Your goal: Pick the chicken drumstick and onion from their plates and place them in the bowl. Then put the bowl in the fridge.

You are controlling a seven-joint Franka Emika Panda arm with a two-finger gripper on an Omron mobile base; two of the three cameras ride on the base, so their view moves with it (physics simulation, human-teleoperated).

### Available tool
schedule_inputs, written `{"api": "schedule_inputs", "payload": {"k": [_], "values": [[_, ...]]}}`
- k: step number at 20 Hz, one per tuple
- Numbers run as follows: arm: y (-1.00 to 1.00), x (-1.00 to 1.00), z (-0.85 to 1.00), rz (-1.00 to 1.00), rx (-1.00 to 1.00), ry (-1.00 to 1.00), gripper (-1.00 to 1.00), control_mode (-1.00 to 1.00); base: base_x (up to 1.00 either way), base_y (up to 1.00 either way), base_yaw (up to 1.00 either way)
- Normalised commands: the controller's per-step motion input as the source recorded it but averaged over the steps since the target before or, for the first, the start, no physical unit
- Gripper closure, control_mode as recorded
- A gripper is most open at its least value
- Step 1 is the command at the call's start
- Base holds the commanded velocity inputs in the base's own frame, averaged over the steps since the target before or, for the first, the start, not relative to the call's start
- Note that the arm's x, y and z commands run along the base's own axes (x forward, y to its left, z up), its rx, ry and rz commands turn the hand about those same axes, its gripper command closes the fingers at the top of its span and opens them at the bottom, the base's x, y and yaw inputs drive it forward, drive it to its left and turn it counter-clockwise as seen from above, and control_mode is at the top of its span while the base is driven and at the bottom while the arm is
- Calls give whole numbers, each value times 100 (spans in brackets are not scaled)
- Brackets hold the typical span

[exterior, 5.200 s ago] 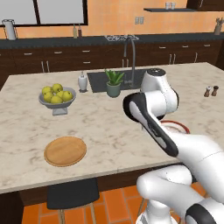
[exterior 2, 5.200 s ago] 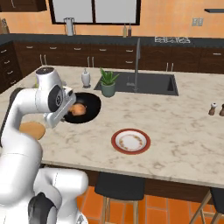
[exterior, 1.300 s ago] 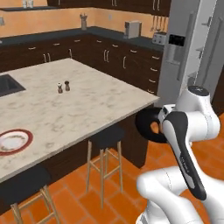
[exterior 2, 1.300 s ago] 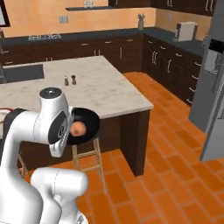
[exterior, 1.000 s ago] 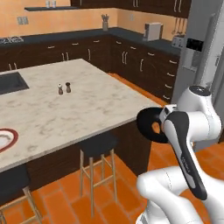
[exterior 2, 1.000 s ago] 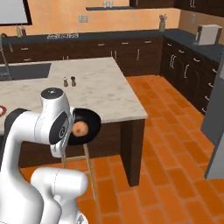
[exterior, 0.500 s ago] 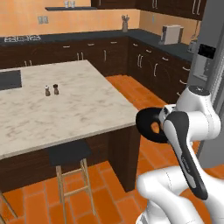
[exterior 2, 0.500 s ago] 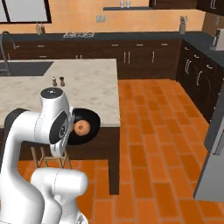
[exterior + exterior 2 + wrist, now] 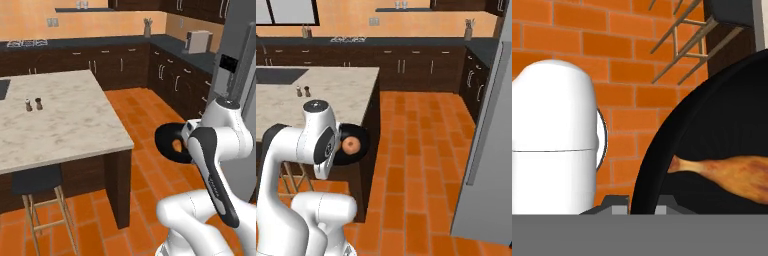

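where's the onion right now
The onion sits in the black bowl carried at the arm's end, beside the island corner in the right base view; the drumstick lies in that bowl too.

White arm (image 9: pixel 220 150) folded close over base, elbow high, fingers (image 9: pixel 643 206) clamped tight, wrist level.

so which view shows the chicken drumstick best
The hand view: the chicken drumstick lies in plain sight inside the black bowl, bone end pointing left. The right base view shows the onion in the bowl, not the drumstick; the left base view shows the bowl's rim.
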Motion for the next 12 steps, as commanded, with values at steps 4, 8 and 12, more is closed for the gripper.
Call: {"api": "schedule_inputs", "payload": {"k": [4, 8, 12], "values": [[0, 0, 0, 0, 0, 0, 100, 100, 40, -28, -30], [0, 0, 0, 0, 0, 0, 100, 100, 44, -43, -7], [0, 0, 0, 0, 0, 0, 100, 100, 38, -46, -2]]}}
